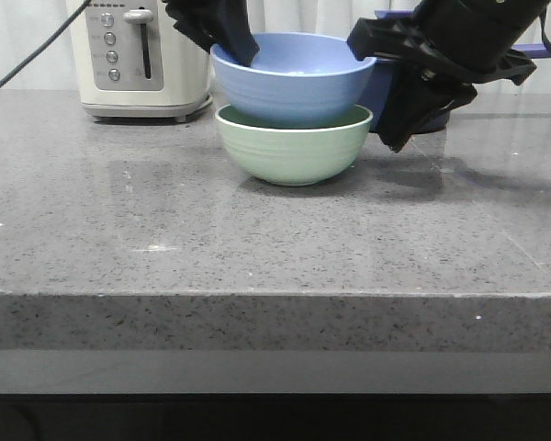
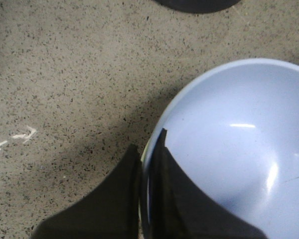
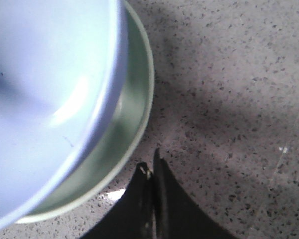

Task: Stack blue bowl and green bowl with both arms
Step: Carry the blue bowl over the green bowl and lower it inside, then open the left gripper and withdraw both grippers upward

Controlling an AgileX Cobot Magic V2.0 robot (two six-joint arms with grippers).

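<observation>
The blue bowl [image 1: 294, 83] is held at the mouth of the green bowl [image 1: 294, 147] on the grey counter, a little tilted. My left gripper [image 1: 234, 46] is shut on the blue bowl's left rim [image 2: 149, 154], one finger inside and one outside. The blue bowl's inside fills the lower right of the left wrist view [image 2: 234, 149]. My right gripper [image 1: 399, 129] hangs just right of the bowls, shut and empty, its tips [image 3: 152, 167] over bare counter beside the green bowl's rim [image 3: 139, 114]. The blue bowl also shows in the right wrist view [image 3: 45, 99].
A cream toaster [image 1: 142, 55] stands at the back left. A dark navy pot [image 1: 395, 92] stands behind the bowls at the right, partly hidden by my right arm. The counter's front edge [image 1: 275, 294] runs across the near side.
</observation>
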